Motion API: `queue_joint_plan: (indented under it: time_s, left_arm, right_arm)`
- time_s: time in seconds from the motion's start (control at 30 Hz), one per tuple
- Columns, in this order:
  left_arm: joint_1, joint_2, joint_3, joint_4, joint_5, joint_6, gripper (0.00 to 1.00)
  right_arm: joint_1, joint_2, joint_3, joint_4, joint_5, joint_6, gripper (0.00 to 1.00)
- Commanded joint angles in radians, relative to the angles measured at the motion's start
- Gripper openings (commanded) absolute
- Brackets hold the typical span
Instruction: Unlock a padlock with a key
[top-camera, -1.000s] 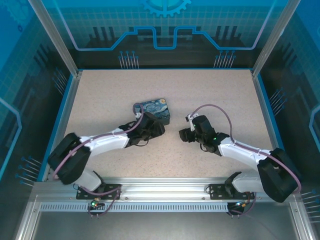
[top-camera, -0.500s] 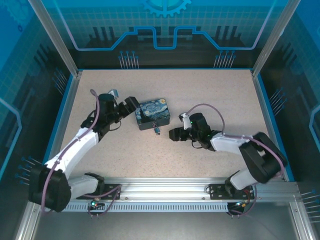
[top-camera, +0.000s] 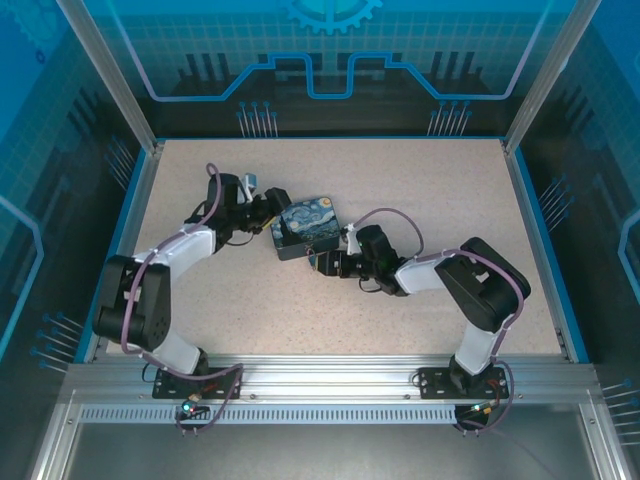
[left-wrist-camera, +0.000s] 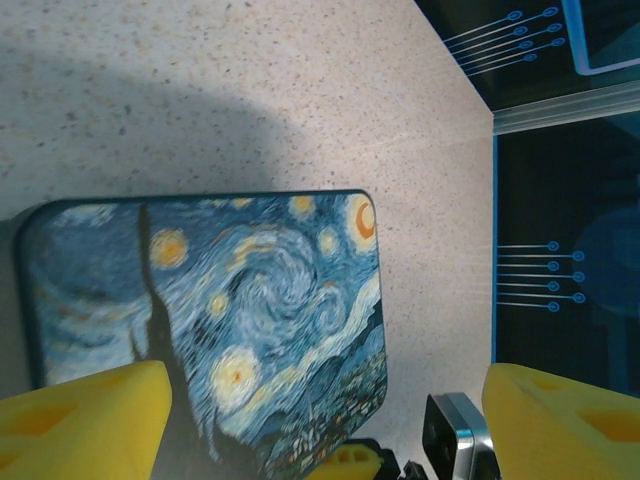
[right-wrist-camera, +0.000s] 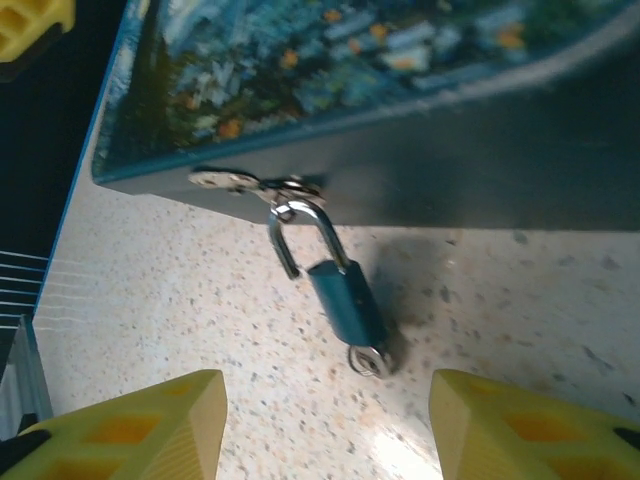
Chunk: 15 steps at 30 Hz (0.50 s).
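top external: the painted box (top-camera: 308, 225) sits mid-surface (top-camera: 420, 180). the left gripper (top-camera: 262, 208) is just beside its left end, and the right gripper (top-camera: 325, 263) is at its near side. the lock there is too small and too crowded by the fingers to make out.

left wrist: the left gripper (left-wrist-camera: 325, 385) is spread wide over the box lid (left-wrist-camera: 210, 300), gripping nothing. bare surface shows between its right finger and the box edge.

right wrist: the padlock (right-wrist-camera: 340, 290) hangs by its shackle from the hasp (right-wrist-camera: 250, 183) on the box's front wall, with its body resting on the surface. its long axis runs from the hasp down towards the right gripper (right-wrist-camera: 325, 400), tilted a little right. that gripper is open and empty, with the padlock just ahead and centred between its fingers, so the right arm looks the nearer one. a small silvery ring (right-wrist-camera: 370, 360) sits at the padlock's lower end. whether it belongs to the key is too blurred to tell.
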Motion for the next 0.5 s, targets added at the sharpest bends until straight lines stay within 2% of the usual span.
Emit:
queue_joint_plan:
  time_s: [0.0, 0.13, 0.47]
  left_arm:
    - [0.007, 0.039, 0.032, 0.066, 0.068, -0.013, 0.81]
    - [0.007, 0.063, 0.021, 0.098, 0.078, -0.033, 0.81]
    - [0.007, 0.087, -0.023, 0.153, 0.1, -0.078, 0.79]
  right_arm:
    - [0.009, 0.017, 0.029, -0.021, 0.033, 0.045, 0.55]
    - [0.009, 0.014, 0.021, -0.036, 0.07, 0.064, 0.55]
    - [0.009, 0.059, 0.061, -0.061, 0.045, 0.065, 0.54]
